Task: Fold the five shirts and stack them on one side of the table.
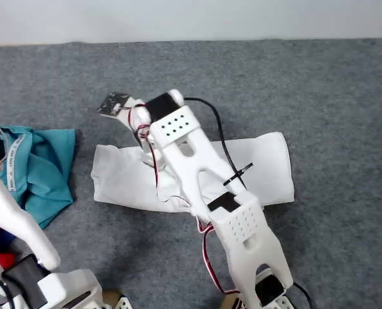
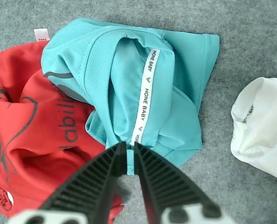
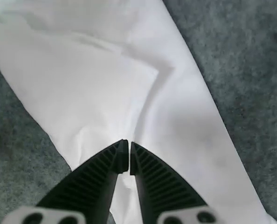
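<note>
Grey table (image 1: 319, 90): right gripper (image 3: 125, 143), fingers together, empty, over the middle of white shirt (image 1: 268, 167); next, move right above it. Left gripper (image 2: 128, 145), fingers together, over teal shirt (image 2: 180, 70).

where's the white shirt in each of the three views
High view: white shirt spread mid-table, under the right arm.
Left wrist view: white shirt beside the teal shirt, not touching it.
Right wrist view: white shirt below the right gripper.
Shared landmark: grey table cover.

A grey, felt-like covering (image 1: 332, 84) spreads flat in every direction, meeting a pale wall (image 1: 191, 19) behind.
</note>
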`<move>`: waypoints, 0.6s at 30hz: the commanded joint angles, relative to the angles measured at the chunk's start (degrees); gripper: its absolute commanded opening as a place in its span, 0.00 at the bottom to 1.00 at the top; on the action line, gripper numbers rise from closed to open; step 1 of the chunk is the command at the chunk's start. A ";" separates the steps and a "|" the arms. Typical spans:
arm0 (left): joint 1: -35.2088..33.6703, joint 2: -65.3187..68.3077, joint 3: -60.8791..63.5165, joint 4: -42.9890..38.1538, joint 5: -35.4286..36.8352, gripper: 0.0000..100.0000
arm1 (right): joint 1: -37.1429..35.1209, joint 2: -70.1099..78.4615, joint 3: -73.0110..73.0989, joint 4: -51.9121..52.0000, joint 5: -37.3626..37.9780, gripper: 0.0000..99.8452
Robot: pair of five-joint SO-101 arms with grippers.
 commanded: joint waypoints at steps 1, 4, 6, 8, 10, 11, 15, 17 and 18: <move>0.35 -2.46 -0.48 1.14 -0.53 0.04 | -0.66 0.57 -2.73 -1.01 -0.62 0.01; 0.35 -2.55 -0.48 1.23 -0.53 0.04 | -0.84 3.65 -2.99 1.19 -0.70 0.01; 0.35 -3.16 -0.48 1.23 -0.44 0.04 | -0.75 3.65 -4.13 3.03 -1.76 0.01; 0.35 -5.36 -0.48 1.23 -0.44 0.04 | 0.31 1.54 -4.66 3.03 -5.27 0.01; 0.97 -8.53 -0.31 1.23 -0.44 0.04 | 1.80 -1.89 -4.13 3.03 -7.03 0.01; 1.41 -9.93 -0.13 1.23 -0.44 0.04 | 2.59 -3.74 -3.25 3.03 -7.47 0.01; 1.58 -13.45 3.03 1.32 -0.44 0.04 | 7.52 -11.56 3.87 3.12 -11.34 0.01; 1.49 -14.51 5.58 1.32 -0.44 0.04 | 10.95 -15.87 8.35 3.12 -12.66 0.01; 1.32 -15.03 6.73 1.32 -0.53 0.04 | 12.70 -18.07 10.90 3.03 -12.66 0.01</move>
